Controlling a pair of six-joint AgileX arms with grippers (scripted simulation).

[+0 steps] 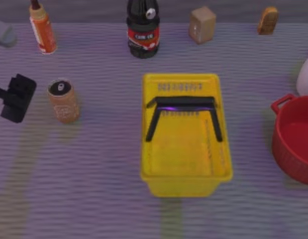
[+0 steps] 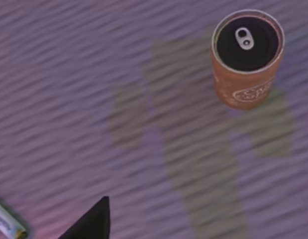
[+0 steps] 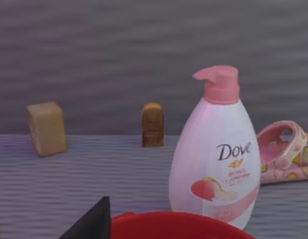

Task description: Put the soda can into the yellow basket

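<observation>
The can [image 1: 63,101] stands upright just right of the left hand [image 1: 17,98], whose finger state I cannot tell.

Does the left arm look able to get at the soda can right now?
Probably yes. The left gripper sits just left of the soda can with only bare table between them. The can stands upright and apart from the bottles behind it.

You've got a ribbed, matt purple-grey table cover [image 1: 109,199], cloth-like. Soda can [image 2: 247,57]: matt tan side, dark top with shiny silver rim and tab. Yellow basket [image 1: 186,185] looks smooth plastic, slotted walls. Red pot [image 1: 293,144] glossy. Pump bottle [image 3: 217,159]: smooth glossy plastic.
</observation>
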